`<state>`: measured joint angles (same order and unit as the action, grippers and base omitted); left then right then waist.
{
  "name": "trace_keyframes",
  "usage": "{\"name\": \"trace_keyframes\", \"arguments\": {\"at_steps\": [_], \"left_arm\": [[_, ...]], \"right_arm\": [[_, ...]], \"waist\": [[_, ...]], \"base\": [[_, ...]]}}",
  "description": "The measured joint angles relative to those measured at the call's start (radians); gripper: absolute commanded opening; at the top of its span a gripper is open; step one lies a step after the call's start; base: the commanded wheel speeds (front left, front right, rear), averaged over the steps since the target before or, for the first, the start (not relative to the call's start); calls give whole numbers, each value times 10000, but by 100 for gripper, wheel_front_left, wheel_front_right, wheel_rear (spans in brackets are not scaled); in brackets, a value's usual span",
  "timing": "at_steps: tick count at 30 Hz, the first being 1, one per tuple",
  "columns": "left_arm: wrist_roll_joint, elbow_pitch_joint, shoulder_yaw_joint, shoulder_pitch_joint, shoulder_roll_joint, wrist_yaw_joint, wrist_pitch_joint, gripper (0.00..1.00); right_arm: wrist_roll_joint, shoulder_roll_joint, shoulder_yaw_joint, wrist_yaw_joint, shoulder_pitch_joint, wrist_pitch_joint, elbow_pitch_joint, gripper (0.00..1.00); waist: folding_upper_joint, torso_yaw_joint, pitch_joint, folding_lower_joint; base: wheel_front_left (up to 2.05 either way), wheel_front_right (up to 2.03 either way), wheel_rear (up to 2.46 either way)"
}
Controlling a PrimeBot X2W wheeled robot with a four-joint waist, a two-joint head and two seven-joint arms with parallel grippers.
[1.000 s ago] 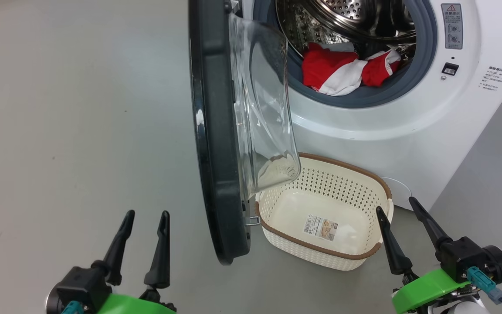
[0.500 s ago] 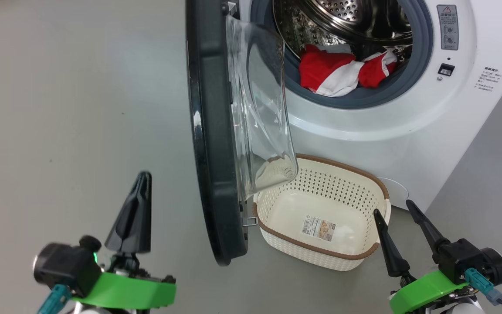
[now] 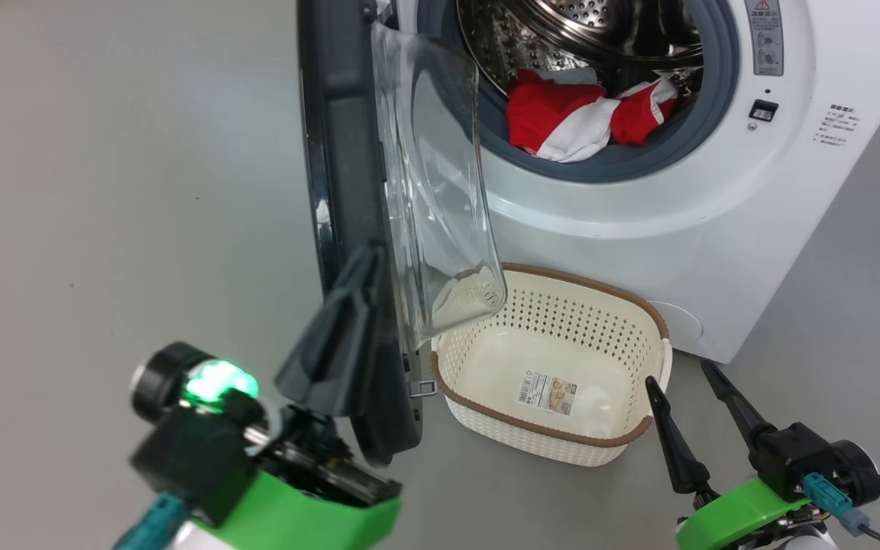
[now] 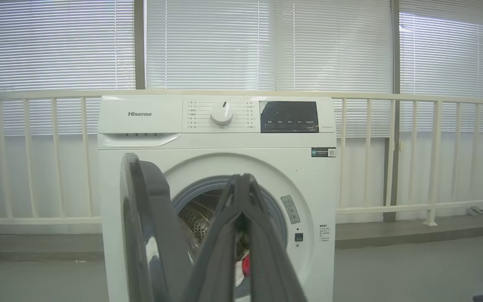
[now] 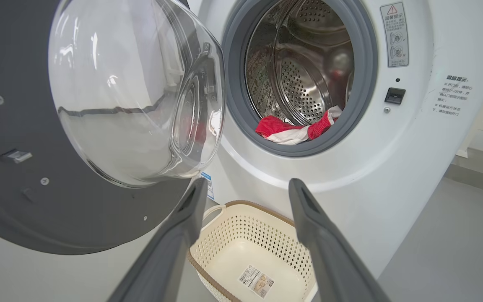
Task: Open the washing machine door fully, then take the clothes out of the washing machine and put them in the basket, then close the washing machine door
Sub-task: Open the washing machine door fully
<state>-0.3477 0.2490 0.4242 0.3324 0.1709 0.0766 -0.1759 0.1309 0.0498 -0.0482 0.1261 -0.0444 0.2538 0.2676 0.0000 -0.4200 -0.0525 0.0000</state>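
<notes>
The white washing machine stands with its door swung out edge-on, black rim toward me and the glass bowl facing the drum. The red and white clothes lie at the drum's front lip, also in the right wrist view. The cream basket sits on the floor under the opening with only a label inside. My left gripper is shut with nothing in it, its tips over the door's lower rim; I cannot tell if they touch. My right gripper is open beside the basket's right end.
Grey floor spreads left of the door and right of the machine. In the left wrist view, a white railing and blinds stand behind the washing machine, whose door is left of my shut fingers.
My left gripper has turned, shut, and risen right toward the door's lower rim. The head camera has shifted a little. The right gripper keeps its pose.
</notes>
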Motion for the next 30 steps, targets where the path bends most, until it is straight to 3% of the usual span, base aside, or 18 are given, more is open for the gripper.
{"name": "trace_keyframes", "arguments": {"at_steps": [10, 18, 30], "left_arm": [[-119, -1707, 959, -23, -301, -345, 522, 0], [-424, -3241, 917, -51, -389, -347, 495, 0], [-819, -3912, 483, -51, -500, -228, 157, 0]], "right_arm": [[228, -2, -65, 0, -10, 0, 105, 100], [280, -2, -56, 0, -37, 0, 119, 100], [282, -2, 169, 0, -48, 0, 115, 100]], "waist": [[0, 172, -89, 0], [0, 273, -176, 0], [0, 87, -241, 0]], "base": [[0, 0, 0], [0, 0, 0], [0, 0, 0]]}}
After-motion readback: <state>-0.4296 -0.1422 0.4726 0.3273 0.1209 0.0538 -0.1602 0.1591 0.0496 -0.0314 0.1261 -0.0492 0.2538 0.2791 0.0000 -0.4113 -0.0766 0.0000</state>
